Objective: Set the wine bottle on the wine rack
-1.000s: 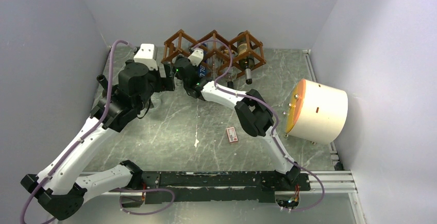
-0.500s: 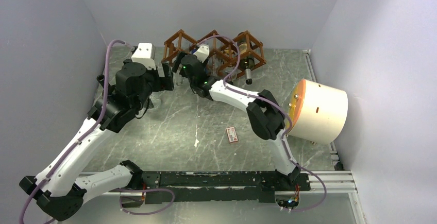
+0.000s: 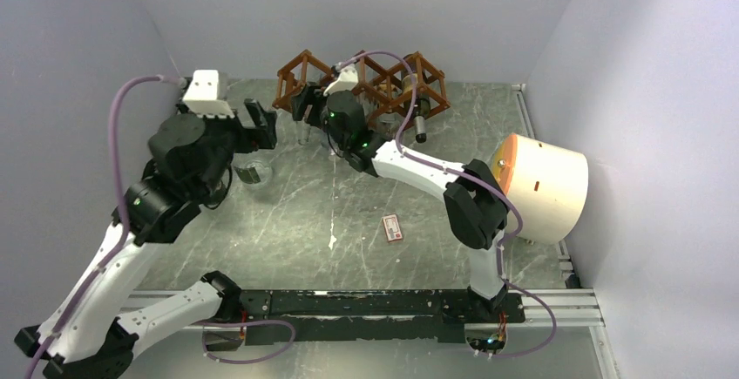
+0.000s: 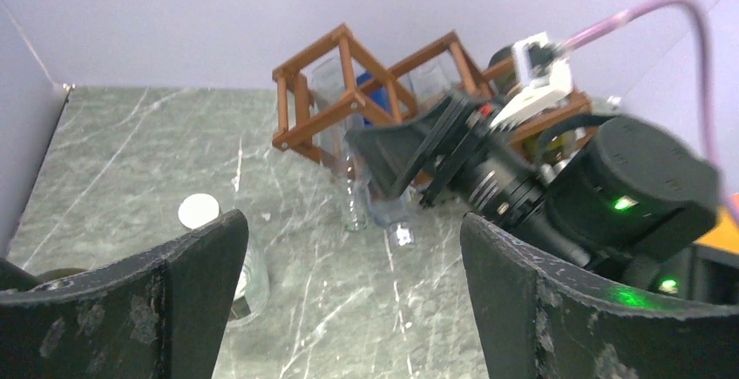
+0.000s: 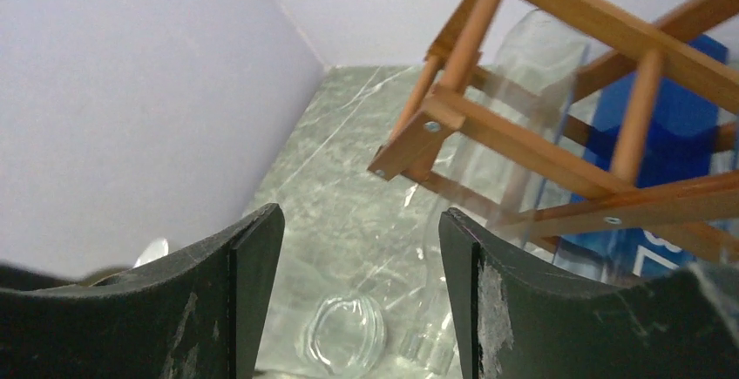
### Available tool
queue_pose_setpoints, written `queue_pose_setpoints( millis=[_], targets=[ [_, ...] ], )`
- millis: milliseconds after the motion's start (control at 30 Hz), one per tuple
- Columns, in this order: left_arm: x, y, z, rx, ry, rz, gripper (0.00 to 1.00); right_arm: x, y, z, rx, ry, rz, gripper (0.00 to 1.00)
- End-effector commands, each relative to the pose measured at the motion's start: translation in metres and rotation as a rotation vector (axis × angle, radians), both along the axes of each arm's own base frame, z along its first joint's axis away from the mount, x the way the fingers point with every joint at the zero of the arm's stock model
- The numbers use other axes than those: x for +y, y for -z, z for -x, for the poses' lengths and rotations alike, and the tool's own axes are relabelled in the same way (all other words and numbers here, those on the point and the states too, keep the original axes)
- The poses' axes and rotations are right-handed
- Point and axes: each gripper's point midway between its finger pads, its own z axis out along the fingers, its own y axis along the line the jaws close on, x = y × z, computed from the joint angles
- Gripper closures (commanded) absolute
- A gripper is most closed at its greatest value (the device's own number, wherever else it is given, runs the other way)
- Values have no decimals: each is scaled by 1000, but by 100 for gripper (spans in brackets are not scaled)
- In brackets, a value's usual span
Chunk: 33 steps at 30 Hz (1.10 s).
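The reddish-brown lattice wine rack (image 3: 296, 74) stands at the back of the table. A clear glass bottle (image 5: 523, 91) lies tilted through its left cell, with its neck (image 4: 353, 196) down on the table. A clear bottle with a blue label (image 5: 680, 135) sits in the middle cell, and a dark bottle (image 3: 416, 104) in the right cell. My right gripper (image 3: 307, 102) is open and empty just in front of the left cell, and its wrist view (image 5: 359, 218) shows the clear bottle ahead of it. My left gripper (image 3: 261, 125) is open and empty to the left of the rack, facing it in its own view (image 4: 350, 222).
A glass jar (image 3: 253, 170) with a white lid (image 4: 199, 211) stands on the table under my left gripper. A cream drum with an orange face (image 3: 536, 187) lies at the right. A small red and white card (image 3: 394, 226) lies mid-table. Walls close in at the left, back and right.
My left gripper has pulled back to the left, away from the rack. My right arm has stretched further back, bringing its gripper up to the rack's left cell.
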Motion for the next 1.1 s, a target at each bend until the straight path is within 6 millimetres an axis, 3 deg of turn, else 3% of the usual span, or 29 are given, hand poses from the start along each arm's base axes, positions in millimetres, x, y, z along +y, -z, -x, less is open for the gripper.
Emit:
queue_pose_setpoints(
  millis=[0,200,367,500,767,933,1067],
  targets=[
    [13,-55,22,-164,27,87,5,41,-11,31,-160,-215,74,31],
    [19,-76,34,-213,42,95,5,96,12,60,-254,-401,185,29],
    [19,-80,36,-219,49,97,5,130,33,67,-279,-508,215,28],
    [19,-77,36,-209,48,91,5,148,40,76,-324,-568,224,28],
    [16,-70,33,-188,55,79,5,170,51,68,-366,-580,276,30],
    [15,-69,32,-175,57,67,5,177,57,60,-379,-553,308,40],
    [15,-66,30,-168,52,57,5,175,52,62,-416,-535,323,63]
  ],
)
